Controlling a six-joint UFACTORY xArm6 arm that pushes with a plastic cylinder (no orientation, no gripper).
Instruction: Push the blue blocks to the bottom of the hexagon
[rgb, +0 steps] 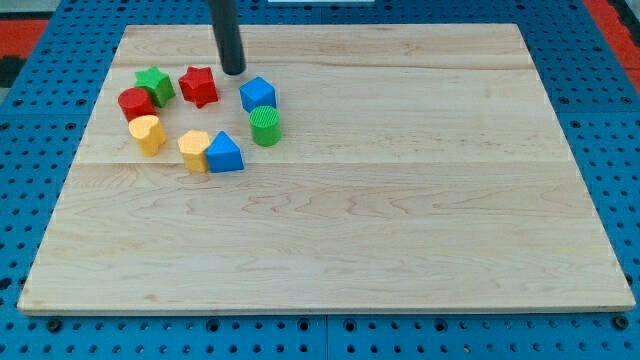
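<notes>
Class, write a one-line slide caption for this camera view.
My tip rests between the red star and blue cube, above a ring of coloured blocks on the wooden board.

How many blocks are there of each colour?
Red: 2, a star and a cylinder
Green: 2, a star and a cylinder
Blue: 2
Yellow: 2
Total: 8

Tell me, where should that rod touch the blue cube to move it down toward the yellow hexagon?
It cannot grip, only push. My tip should probably meet the blue cube on its top-right face, shoving it down-left past the blue triangular block beside the yellow hexagon.
</notes>
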